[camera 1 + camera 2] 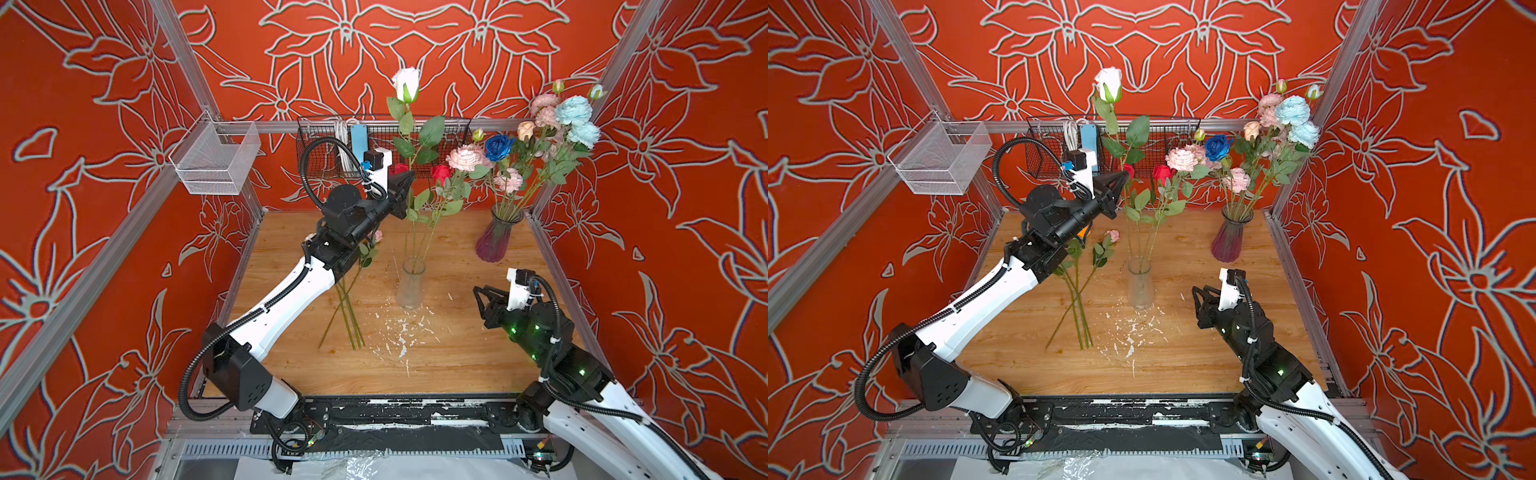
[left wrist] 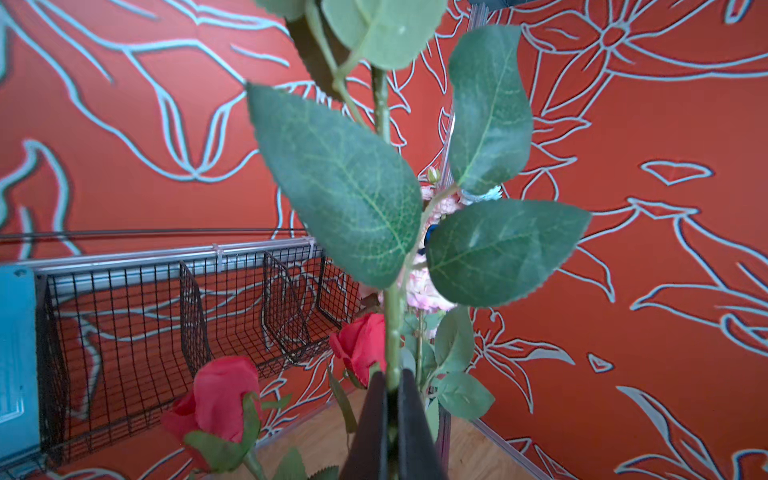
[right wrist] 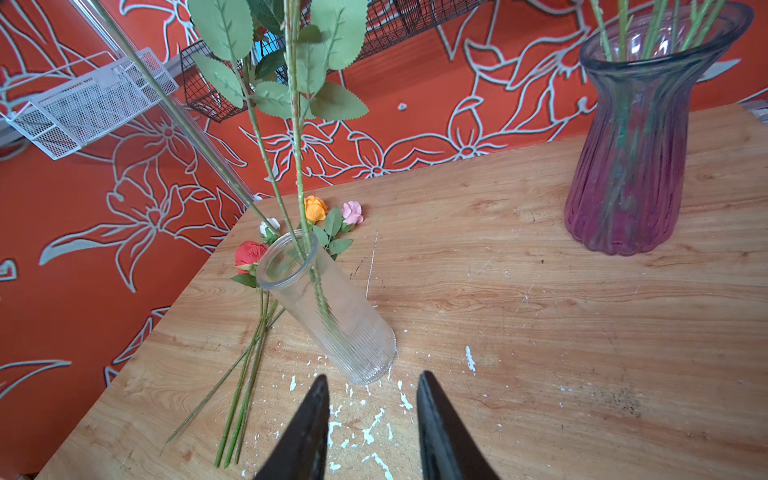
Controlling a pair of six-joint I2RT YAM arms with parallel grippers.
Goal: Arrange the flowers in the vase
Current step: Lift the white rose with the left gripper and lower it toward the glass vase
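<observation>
Left gripper (image 2: 388,384) pinched the green white-rose stem (image 2: 391,328) above the clear ribbed glass vase (image 1: 411,286); right gripper (image 3: 372,380) stood half open, empty.

You've got a wood-grain table (image 3: 540,311), matt, flecked with white chips. Clear vase (image 3: 332,316): ribbed glass. Purple vase (image 3: 631,166): glossy fluted glass. Leaves (image 2: 345,199): matt, veined, cloth-like. Black basket (image 2: 124,332): wire grid. White basket (image 3: 91,104): fine metal mesh. Rails (image 1: 274,126): bare matt metal.
</observation>
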